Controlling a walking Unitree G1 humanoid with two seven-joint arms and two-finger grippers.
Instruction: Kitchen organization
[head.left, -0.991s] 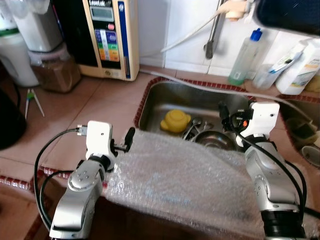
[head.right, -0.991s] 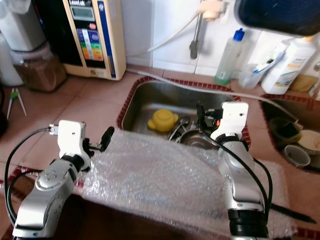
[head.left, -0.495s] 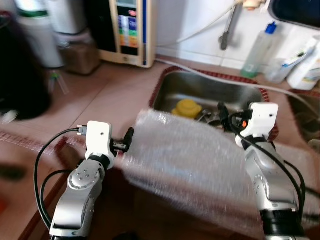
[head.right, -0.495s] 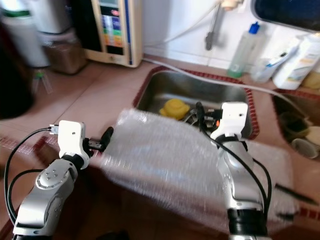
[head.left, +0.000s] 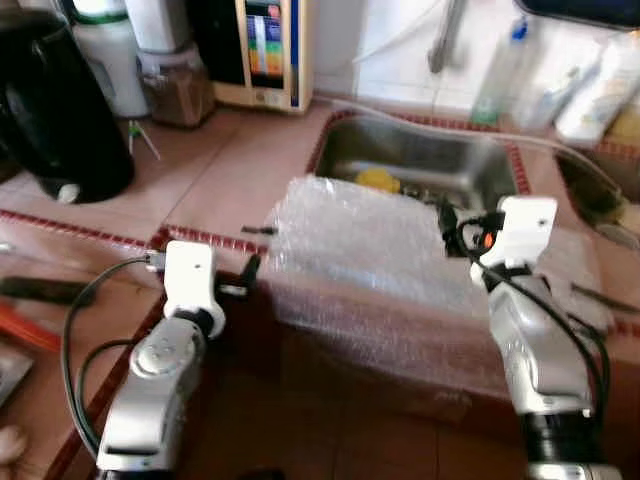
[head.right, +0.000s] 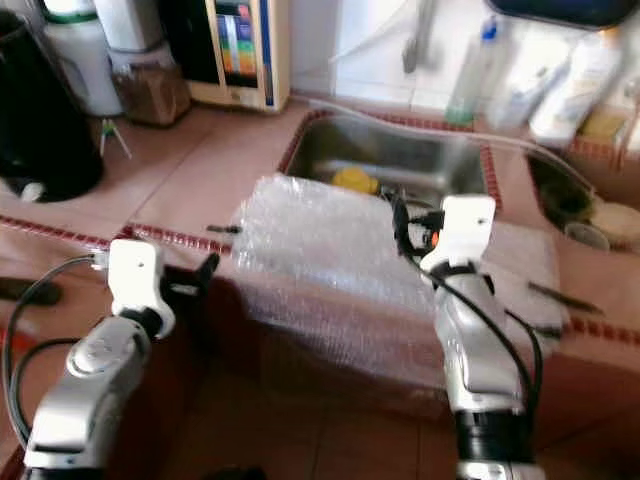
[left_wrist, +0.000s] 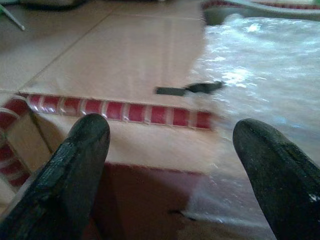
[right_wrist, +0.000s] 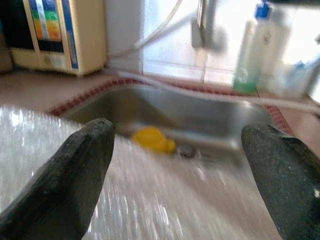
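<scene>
left eye view: bubble wrap (head.left: 380, 250) drapes over the worktop (head.left: 230, 180) edge, just in front of the sink (head.left: 420, 165). left wrist view: left tool (left_wrist: 170, 165), fingers apart, beside the wrap. right wrist view: right tool (right_wrist: 177, 175), fingers apart, above the wrap, facing the sink.
</scene>
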